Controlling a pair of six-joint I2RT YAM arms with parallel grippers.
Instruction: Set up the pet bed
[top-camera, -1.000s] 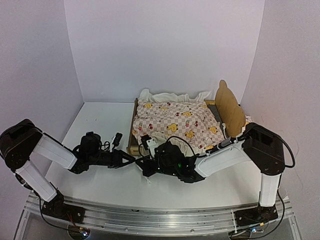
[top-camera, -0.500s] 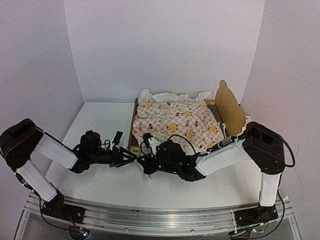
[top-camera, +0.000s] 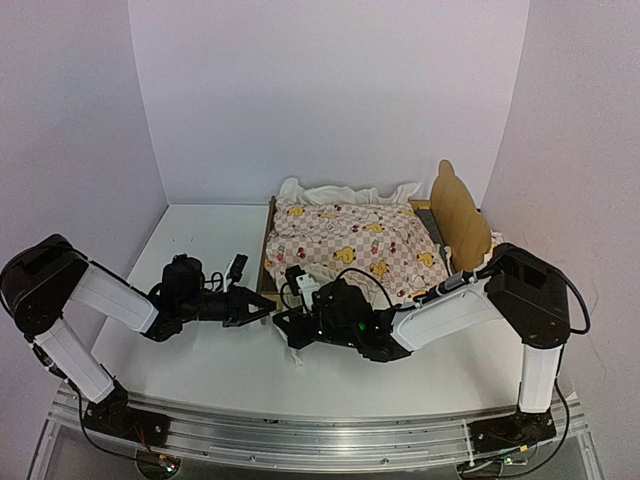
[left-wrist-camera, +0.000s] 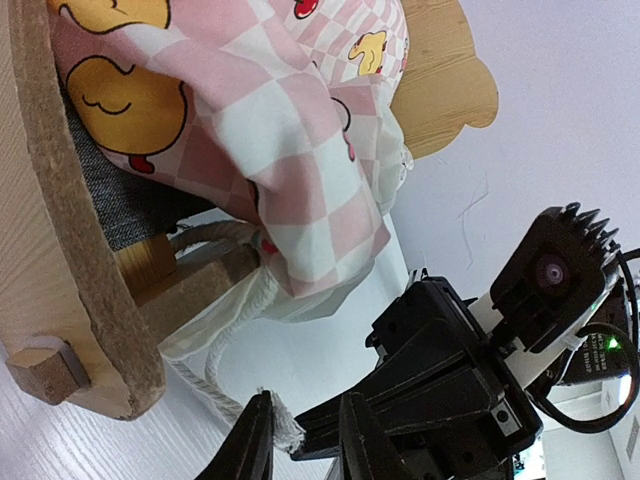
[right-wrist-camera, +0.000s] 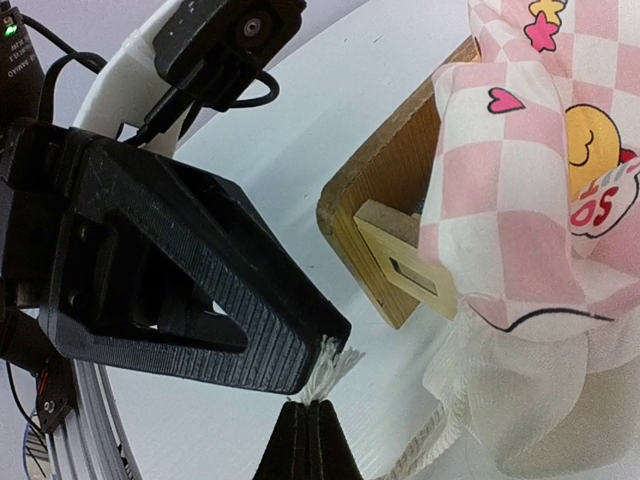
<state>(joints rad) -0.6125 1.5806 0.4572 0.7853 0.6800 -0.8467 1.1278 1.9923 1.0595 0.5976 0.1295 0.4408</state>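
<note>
The pet bed stands at the back right, its light-wood footboard at the left and its grey base showing under the pink duck quilt. The quilt's cream ruffle hangs over the near-left corner. My right gripper is shut on the frayed end of the ruffle's cord, just above the table. My left gripper meets it from the left. Its jaws are partly apart, with the frayed end against one finger and the right gripper's tip between them.
The bear-ear headboard rises at the bed's right end. The two arms meet tip to tip low in front of the bed's near-left corner. White walls close in the table on three sides.
The left gripper has risen a little at the right gripper's tip, and its jaws spread and then narrowed around the frayed end. The right gripper stayed shut and nearly still.
</note>
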